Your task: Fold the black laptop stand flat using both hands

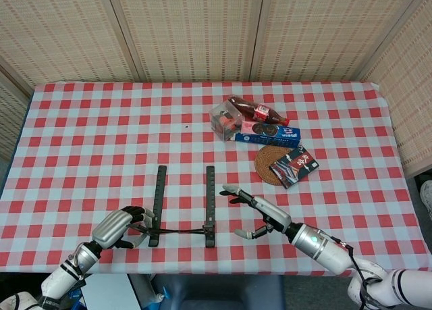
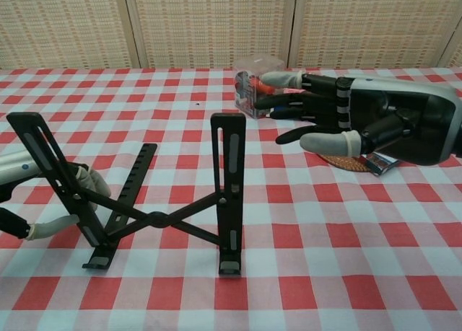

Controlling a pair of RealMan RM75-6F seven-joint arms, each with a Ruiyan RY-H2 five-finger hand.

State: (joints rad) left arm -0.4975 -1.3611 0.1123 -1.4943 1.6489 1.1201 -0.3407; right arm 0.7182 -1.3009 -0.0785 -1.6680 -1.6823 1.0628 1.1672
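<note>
The left hand grips the near left rail of the black laptop stand, which stands unfolded on the table. The right hand, fingers spread and empty, hovers just right of the other upright rail, both rails running away from the robot.

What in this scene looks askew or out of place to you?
The laptop stand sits lopsided: its left rail leans outward where the left hand grips it, while the right rail stands upright, apart from the open right hand. A bottle lies on its side among snacks.
</note>
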